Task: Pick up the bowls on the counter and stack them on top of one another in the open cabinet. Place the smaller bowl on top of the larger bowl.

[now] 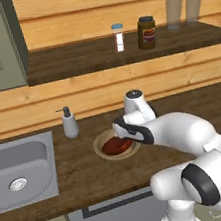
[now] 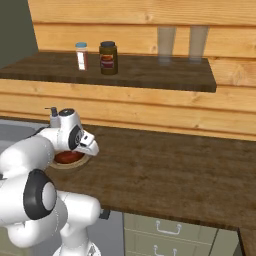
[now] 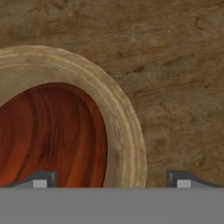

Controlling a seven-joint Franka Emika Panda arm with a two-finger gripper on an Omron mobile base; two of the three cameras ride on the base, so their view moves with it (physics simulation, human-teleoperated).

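A: Hand view: the pincer (image 3: pixel 111 180) is spread wide, empty, straddling the larger bowl's (image 3: pixel 124 131) rim, with the smaller bowl (image 3: pixel 52 135) nested inside.

B: Both sit on the surface (image 1: pixel 182 106), beside the soap dispenser (image 1: pixel 69 123). Probably grasping stage; closing on the rim comes next.

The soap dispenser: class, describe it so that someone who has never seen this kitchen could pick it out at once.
Start at the steel sink set into the dark counter. Just past its right edge stands the soap dispenser, upright near the wooden back wall. It is a small pale grey pump bottle, unlike the flat round bowls lying to its right.
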